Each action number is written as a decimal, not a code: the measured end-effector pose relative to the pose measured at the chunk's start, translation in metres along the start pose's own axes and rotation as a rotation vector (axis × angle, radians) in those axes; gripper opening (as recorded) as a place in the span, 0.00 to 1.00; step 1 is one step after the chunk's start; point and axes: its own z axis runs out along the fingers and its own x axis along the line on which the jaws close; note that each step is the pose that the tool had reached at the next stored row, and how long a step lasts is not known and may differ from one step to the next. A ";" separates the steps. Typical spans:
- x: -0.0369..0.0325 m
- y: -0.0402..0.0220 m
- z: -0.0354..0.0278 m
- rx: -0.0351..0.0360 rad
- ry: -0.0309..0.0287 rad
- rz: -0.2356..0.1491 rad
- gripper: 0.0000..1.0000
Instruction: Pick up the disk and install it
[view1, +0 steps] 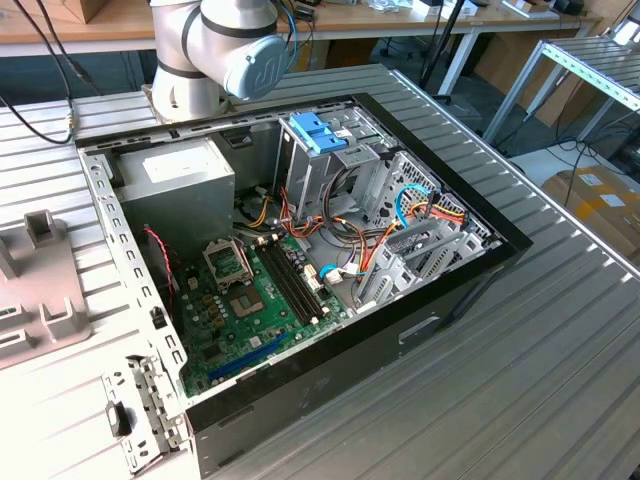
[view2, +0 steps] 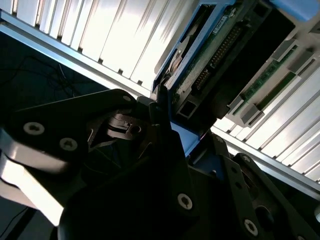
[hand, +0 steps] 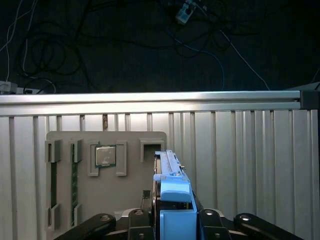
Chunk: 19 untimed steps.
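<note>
The disk, a flat dark drive with bright blue side rails, stands on edge between my dark fingers in the first wrist view. My gripper is shut on it. The second wrist view looks along the disk, showing its green circuit board and a blue rail, with my gripper closed against that rail. Behind the disk lies a grey fixture plate on the ribbed metal table. In the exterior view the open computer case lies on its side on the table.
The fixture plate carries a processor chip and a memory stick. Inside the case are a green motherboard, a power supply, cables and a metal drive cage with a light blue latch. The arm's base stands behind the case.
</note>
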 end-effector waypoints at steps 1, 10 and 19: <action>-0.0001 0.0000 -0.0014 -0.0001 -0.0012 0.000 0.37; -0.0007 0.0002 -0.0097 -0.0003 -0.0089 0.000 0.37; -0.0015 0.0004 -0.0190 -0.0005 -0.0164 0.000 0.37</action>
